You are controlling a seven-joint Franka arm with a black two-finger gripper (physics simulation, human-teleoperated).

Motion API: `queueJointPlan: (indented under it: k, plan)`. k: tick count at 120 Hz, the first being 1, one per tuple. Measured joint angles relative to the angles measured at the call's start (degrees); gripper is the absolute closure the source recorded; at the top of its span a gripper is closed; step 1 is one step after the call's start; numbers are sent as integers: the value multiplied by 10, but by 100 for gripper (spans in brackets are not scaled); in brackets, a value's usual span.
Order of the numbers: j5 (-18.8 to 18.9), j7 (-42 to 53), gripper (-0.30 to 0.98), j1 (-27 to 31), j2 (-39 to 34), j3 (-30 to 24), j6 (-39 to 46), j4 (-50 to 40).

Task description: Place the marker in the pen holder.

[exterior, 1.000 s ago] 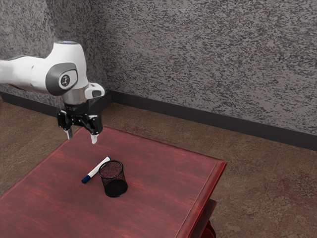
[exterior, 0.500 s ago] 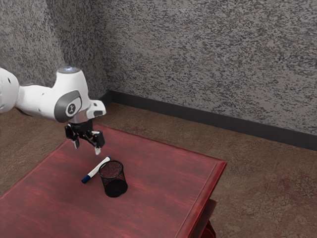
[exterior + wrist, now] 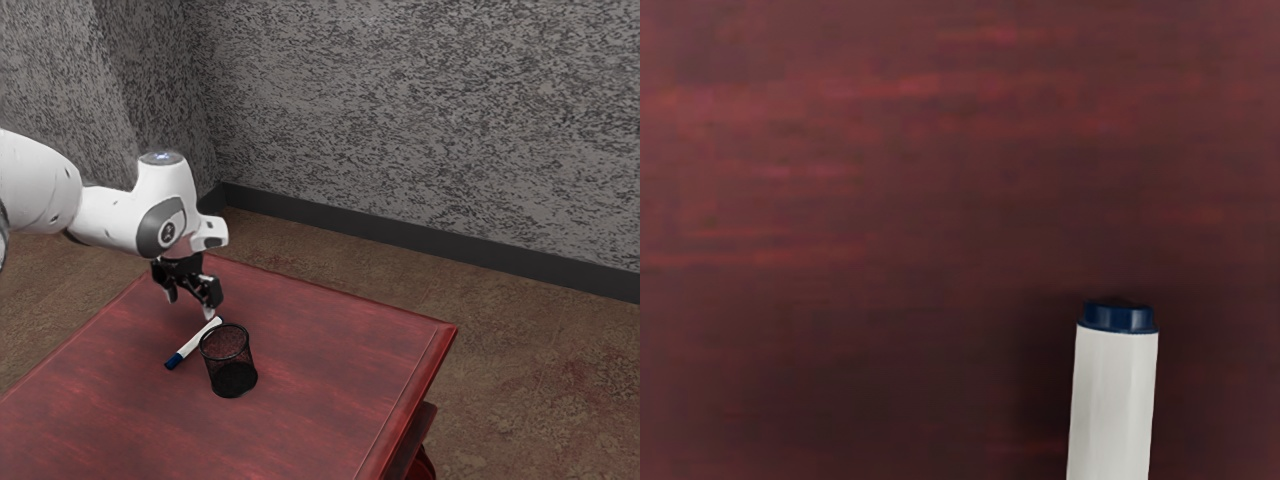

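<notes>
My gripper [image 3: 190, 307] is open above the table, near the marker's far end, its fingers apart with nothing between them. The white marker [image 3: 197, 343] with a dark blue cap lies flat on the red table, its cap toward the exterior view's lower left. In the wrist view the marker [image 3: 1112, 400] shows its white barrel and a small blue end. The black mesh pen holder [image 3: 228, 360] stands upright close beside the marker, partly in front of it in the exterior view.
The red wooden table [image 3: 330, 400] has its edge toward the exterior view's right. Behind it are a brown floor [image 3: 540, 350] and a grey mottled wall [image 3: 420, 120].
My hand has come down toward the table and moved toward the exterior view's right, nearer the marker. It has also turned somewhat. The marker and pen holder have stayed where they were.
</notes>
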Motion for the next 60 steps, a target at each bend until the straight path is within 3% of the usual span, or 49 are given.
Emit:
queueJointPlan:
  k: [60]
  plan:
    - [-38,30,0,-1,15,-2,-1,-15]
